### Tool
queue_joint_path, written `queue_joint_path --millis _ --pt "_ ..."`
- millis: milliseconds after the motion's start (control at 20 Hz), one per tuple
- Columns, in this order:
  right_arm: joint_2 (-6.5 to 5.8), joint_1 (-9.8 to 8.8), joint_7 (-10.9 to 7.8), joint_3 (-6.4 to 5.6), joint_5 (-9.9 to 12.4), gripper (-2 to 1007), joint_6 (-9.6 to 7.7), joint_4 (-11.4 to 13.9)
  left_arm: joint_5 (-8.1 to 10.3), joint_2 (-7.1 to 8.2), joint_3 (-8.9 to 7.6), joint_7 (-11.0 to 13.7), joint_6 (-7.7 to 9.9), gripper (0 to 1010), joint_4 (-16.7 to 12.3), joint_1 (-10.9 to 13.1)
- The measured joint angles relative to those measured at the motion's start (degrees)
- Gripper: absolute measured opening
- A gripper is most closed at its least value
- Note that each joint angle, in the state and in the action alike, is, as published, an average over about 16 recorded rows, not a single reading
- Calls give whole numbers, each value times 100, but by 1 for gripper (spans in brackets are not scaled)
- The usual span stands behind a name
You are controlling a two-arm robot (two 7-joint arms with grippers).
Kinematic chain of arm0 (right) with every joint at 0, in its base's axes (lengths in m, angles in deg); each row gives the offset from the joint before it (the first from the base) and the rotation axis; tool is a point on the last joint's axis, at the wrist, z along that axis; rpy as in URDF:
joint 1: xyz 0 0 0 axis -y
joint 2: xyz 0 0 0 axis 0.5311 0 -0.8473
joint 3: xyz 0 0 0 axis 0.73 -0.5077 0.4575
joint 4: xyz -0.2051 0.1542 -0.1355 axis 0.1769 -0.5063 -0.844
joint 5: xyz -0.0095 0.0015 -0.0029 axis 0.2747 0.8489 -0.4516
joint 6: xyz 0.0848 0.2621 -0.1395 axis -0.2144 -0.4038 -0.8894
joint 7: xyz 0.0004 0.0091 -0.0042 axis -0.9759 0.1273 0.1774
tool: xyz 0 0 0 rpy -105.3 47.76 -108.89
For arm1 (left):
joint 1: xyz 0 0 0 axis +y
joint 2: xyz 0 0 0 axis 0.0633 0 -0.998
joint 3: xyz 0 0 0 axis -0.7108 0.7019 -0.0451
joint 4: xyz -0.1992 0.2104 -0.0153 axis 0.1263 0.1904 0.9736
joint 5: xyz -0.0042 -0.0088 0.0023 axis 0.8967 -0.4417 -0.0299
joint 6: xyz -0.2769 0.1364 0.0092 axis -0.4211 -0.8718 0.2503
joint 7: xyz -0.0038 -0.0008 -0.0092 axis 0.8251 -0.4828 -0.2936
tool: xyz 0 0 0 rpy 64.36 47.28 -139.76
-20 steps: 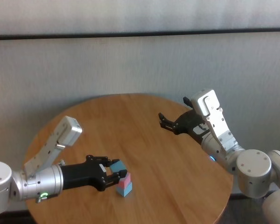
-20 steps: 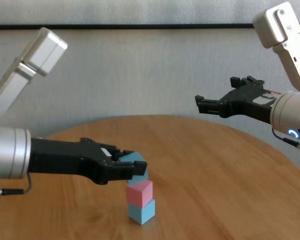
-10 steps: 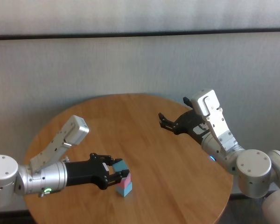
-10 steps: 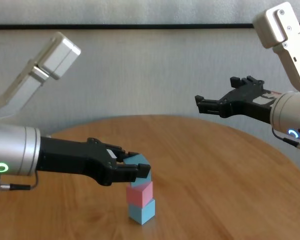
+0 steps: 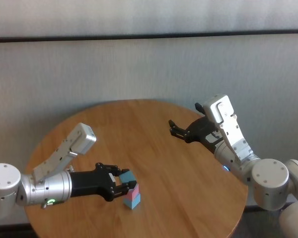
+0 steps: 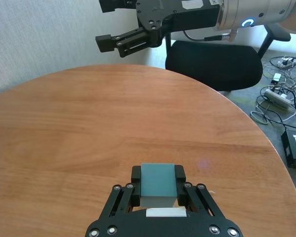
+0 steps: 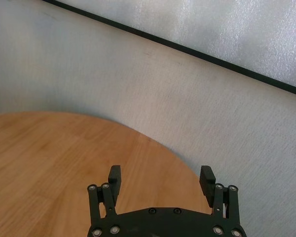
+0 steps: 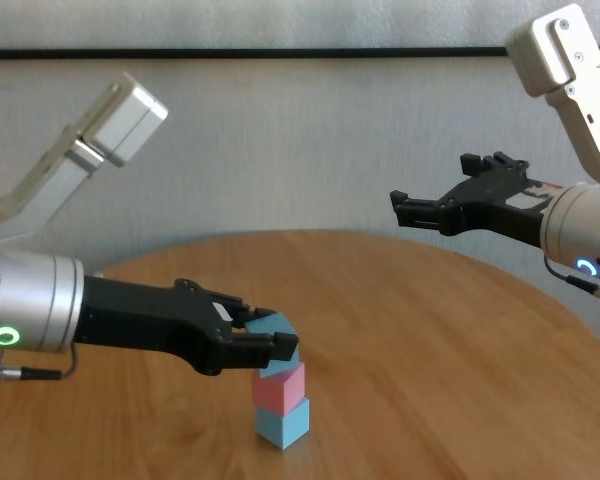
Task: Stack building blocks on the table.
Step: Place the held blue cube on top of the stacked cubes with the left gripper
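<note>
A pink block (image 8: 283, 388) sits on a light blue block (image 8: 283, 424) on the round wooden table (image 8: 430, 340), near its front edge; the stack also shows in the head view (image 5: 132, 197). My left gripper (image 8: 268, 343) is shut on the second light blue block (image 8: 276, 331) and holds it tilted, just above the pink one and slightly to its left. In the left wrist view the held block (image 6: 158, 181) sits between the fingers. My right gripper (image 8: 430, 205) is open and empty, held high above the table's far right side.
A grey wall stands behind the table. In the left wrist view a black office chair (image 6: 214, 61) and cables with a power strip (image 6: 281, 96) lie on the floor beyond the table's edge. Bare tabletop (image 5: 139, 134) lies between the two arms.
My left gripper has lowered the light blue block closer to the pink block and its arm has shifted forward. The right arm has not moved.
</note>
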Motion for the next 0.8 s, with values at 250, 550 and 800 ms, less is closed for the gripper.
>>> queue_joint_path --millis 250,550,800 --pt "0 0 0 0 0 1005 0 0 -9 -27 36 30 -18 407 83 -58" --pt "0 0 0 0 0 1005 0 0 -23 -84 84 77 -50 407 200 -135" --pt "0 0 0 0 0 1005 0 0 -39 -136 118 105 -75 407 293 -192"
